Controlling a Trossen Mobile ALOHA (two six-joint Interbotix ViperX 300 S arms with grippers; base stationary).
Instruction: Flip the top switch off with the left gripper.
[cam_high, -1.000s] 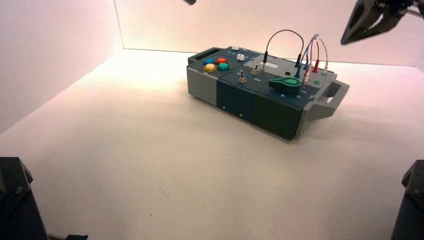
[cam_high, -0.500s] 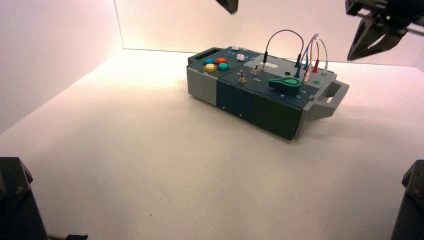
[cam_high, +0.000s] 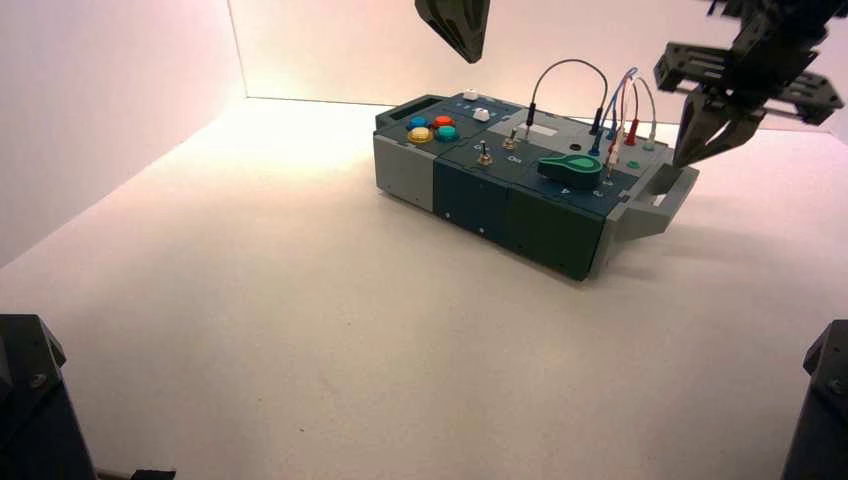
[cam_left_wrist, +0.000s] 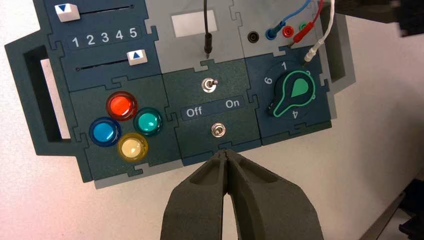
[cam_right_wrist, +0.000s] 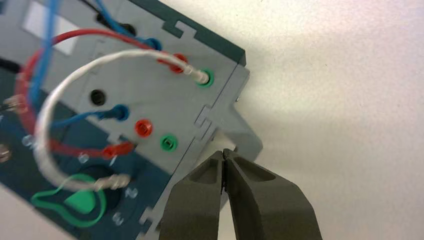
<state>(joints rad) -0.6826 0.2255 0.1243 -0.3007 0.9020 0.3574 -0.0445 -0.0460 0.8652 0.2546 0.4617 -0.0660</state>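
The left gripper, a black claw with two tapered fingers (cam_left_wrist: 226, 172), hangs above the box with its fingertips together and nothing between them. Ahead of its tips in the left wrist view, on the dark blue panel of the gray-and-blue box (cam_high: 520, 180), is a small silver metal toggle switch (cam_left_wrist: 218, 130); beyond it, past the "Off" and "On" lettering, stands the top switch, a matching silver metal toggle (cam_left_wrist: 210, 84), its lever leaning toward the "On" side, apart from the claw. The right gripper, a matching black claw (cam_right_wrist: 224, 172), hovers by the box's gray handle (cam_high: 660, 195), its fingertips also together and empty.
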